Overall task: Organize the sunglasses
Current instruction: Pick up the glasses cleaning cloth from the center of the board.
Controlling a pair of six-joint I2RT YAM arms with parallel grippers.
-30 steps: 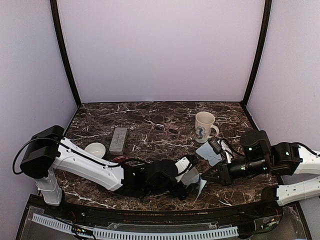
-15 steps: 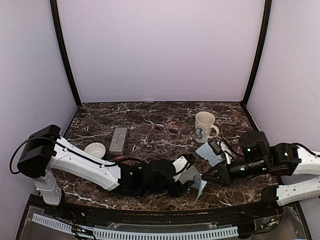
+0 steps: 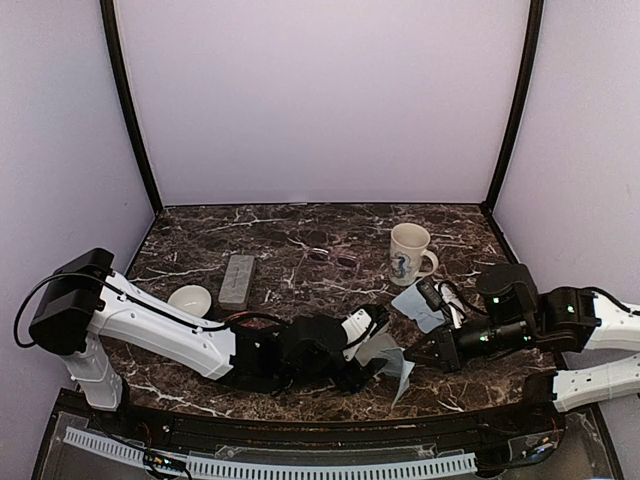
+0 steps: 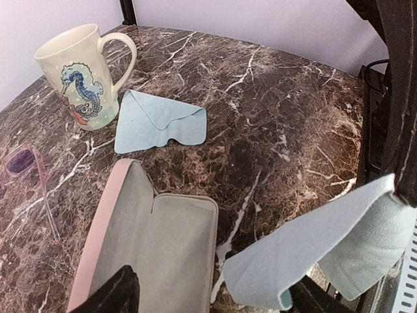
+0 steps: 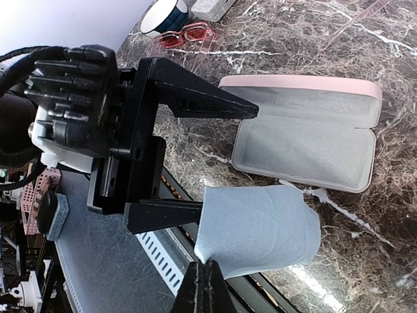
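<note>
While the left arm (image 3: 170,330) half-hides red-pink sunglasses (image 3: 238,318), right fingers (image 5: 201,290) pinch cloth (image 5: 257,228).

A lab test booth: blank lilac walls (image 3: 320,100), black corner posts (image 3: 130,110), marble-print tabletop (image 3: 215,235).

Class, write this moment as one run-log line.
right gripper: shut on light blue cloth; left gripper: open beside cloth; pink oblong case: open, empty; red-pink sunglasses: on marble table

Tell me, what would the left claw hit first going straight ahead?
Probably the light blue cloth in the right claw: it hangs at one fingertip of the left claw. The open pink case lies beneath; depth unclear.
</note>
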